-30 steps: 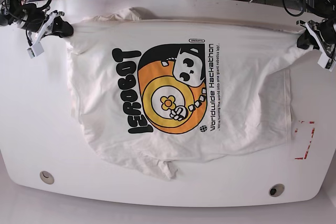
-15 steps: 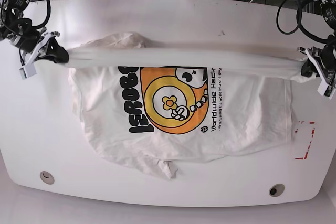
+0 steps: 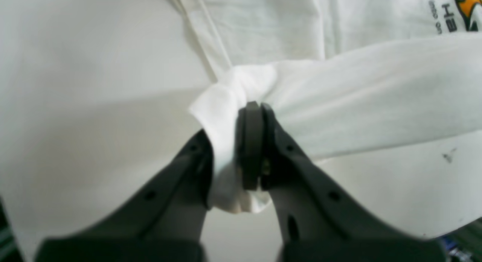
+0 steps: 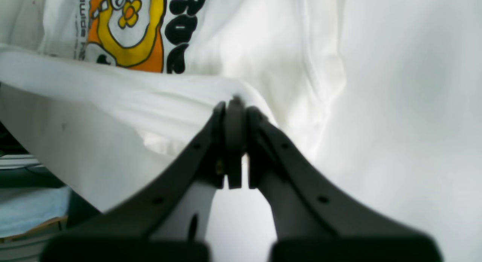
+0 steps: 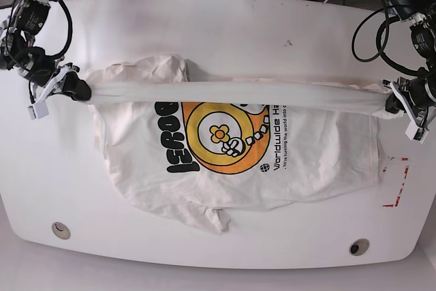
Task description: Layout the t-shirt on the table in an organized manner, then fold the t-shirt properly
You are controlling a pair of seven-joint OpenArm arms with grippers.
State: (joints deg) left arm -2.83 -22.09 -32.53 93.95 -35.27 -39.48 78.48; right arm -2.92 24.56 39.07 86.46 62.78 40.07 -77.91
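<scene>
The t-shirt (image 5: 231, 161) lies mid-table (image 5: 218, 25), long axis running side to side, print facing up and turned sideways. Its far edge is pulled into a tight band (image 5: 231, 91) over the top of the print. Left gripper (image 5: 393, 103) and right gripper (image 5: 80, 89) are both clamped tight on the band's ends. 2 grommet holes (image 5: 60, 229) sit near the front edge, red tape marks (image 5: 396, 180) by the left gripper's side. White cotton, wrinkly lower hem.

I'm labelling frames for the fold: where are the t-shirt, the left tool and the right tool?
t-shirt (image 5: 320, 148): base view, plain white cloth beside the print.
left tool (image 3: 255, 115): left wrist view, tips pinching cloth.
right tool (image 4: 235, 105): right wrist view, tips shut on cloth.
</scene>
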